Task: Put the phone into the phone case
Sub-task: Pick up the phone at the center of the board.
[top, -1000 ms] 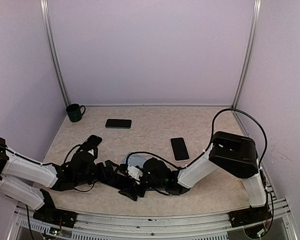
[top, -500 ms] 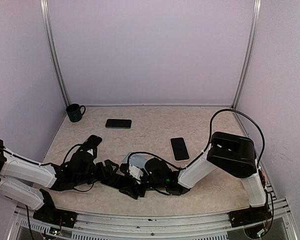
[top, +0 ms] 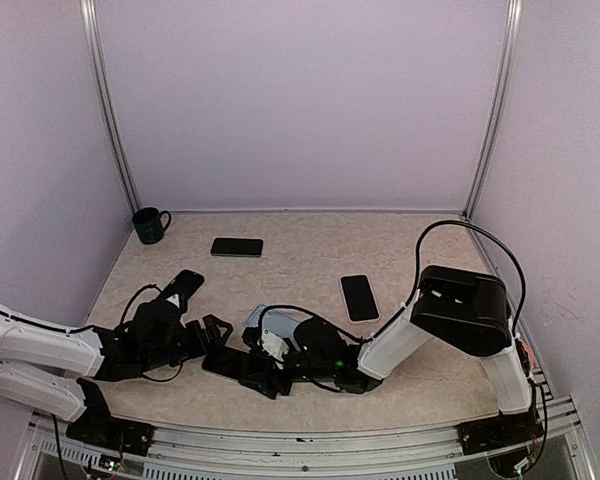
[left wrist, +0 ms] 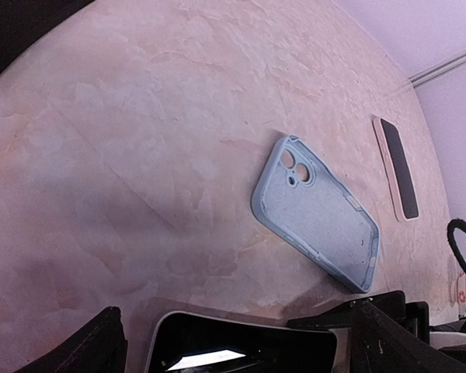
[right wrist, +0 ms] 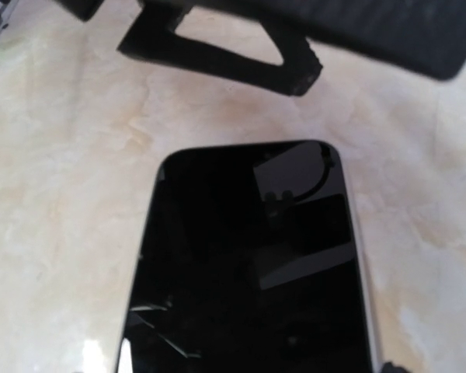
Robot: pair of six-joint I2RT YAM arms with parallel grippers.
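Phones: four (top: pixel 359 297); one phone case (left wrist: pixel 314 211); one mug (top: pixel 150 225)

No text, label, brand, number or sign can be read in any view; the phone (right wrist: pixel 248 264) screen is seen dark and blank, the phone case (left wrist: pixel 314 211) is seen unmarked

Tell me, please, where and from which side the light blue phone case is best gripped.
Probably across its two long edges near the middle, coming from above. The light blue phone case lies flat on the table, cavity facing up, so only its thin raised side walls offer a hold; the camera cutout end is weaker.
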